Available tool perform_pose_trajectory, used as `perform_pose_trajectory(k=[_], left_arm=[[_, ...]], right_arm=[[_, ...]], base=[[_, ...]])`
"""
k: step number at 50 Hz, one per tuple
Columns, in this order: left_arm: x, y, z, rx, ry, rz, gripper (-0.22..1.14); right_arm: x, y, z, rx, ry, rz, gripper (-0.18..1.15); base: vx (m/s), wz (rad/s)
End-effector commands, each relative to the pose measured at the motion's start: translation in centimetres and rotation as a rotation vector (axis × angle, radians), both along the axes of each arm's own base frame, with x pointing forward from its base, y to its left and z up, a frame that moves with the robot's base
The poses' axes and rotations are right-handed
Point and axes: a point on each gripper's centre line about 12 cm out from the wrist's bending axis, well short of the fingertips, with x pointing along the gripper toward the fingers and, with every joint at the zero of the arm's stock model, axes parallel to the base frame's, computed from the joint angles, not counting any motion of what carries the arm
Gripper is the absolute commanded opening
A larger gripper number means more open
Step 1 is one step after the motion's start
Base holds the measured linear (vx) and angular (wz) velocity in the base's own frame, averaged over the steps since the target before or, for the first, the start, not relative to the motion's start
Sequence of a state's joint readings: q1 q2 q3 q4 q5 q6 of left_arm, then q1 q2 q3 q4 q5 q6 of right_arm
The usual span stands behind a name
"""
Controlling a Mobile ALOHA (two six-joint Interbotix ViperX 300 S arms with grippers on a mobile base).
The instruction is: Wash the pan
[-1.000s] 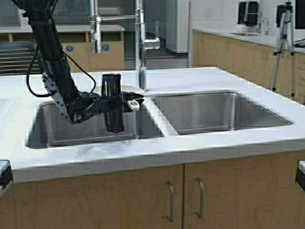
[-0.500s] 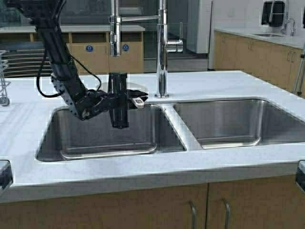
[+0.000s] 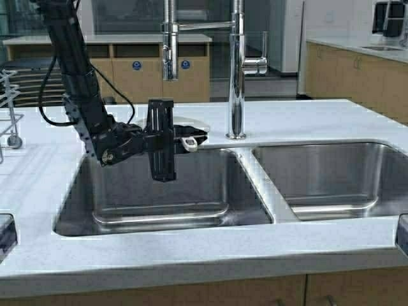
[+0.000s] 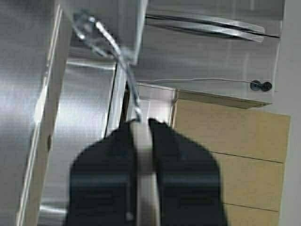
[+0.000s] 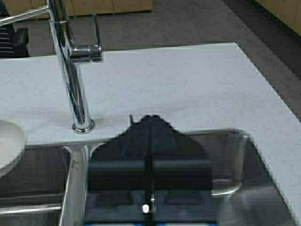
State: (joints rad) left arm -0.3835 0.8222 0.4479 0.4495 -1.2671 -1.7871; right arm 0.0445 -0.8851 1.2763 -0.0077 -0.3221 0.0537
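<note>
Pan sits at the back edge of the left sink basin, its white rim showing behind the left hand, just left of the faucet. Its short white handle points toward the front and right, out over the basin, so the long axis runs from the tabletop behind the sink toward the basin. The left hand is closed on that handle; in the left wrist view the two dark fingers pinch a pale strip between them. The left arm reaches in from the far left, bending down over the basin's left wall, with the wrist camera block hanging in front of the pan.

In the right wrist view a curved white edge of the pan shows beside the base of the faucet. The right hand hovers above the right basin, its fingers pressed together with nothing between them. A wire rack stands on the tabletop at the far left.
</note>
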Motion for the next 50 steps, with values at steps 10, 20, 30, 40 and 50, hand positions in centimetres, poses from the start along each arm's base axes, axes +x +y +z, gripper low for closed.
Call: perform_pose_trajectory(k=[10, 20, 30, 40, 50], left_arm=[[-2.9, -2.4, 2.5, -0.029, -0.049, -0.078, 0.03], [-3.7, -3.2, 2.5, -0.040, -0.056, -0.106, 0.03], [-3.9, -3.1, 2.4, -0.045, -0.053, -0.106, 0.03], [-4.1, -3.1, 2.2, -0.042, -0.049, -0.107, 0.03], [-4.5, -2.9, 2.1, -0.045, -0.045, -0.109, 0.03]], right_arm=[[1.5, 0.1, -0.8, -0.027, 0.063, 0.006, 0.06], [3.7, 0.2, -0.6, -0.046, 0.093, 0.010, 0.06], [10.0, 0.6, 0.3, -0.054, 0.119, 0.014, 0.41], [19.2, 1.5, 1.2, -0.124, 0.111, 0.064, 1.09], [26.5, 2.0, 1.8, -0.092, 0.111, 0.073, 1.04]], base=[[0.09, 0.17], [0.05, 0.10], [0.02, 0.04], [0.00, 0.00], [0.00, 0.00]])
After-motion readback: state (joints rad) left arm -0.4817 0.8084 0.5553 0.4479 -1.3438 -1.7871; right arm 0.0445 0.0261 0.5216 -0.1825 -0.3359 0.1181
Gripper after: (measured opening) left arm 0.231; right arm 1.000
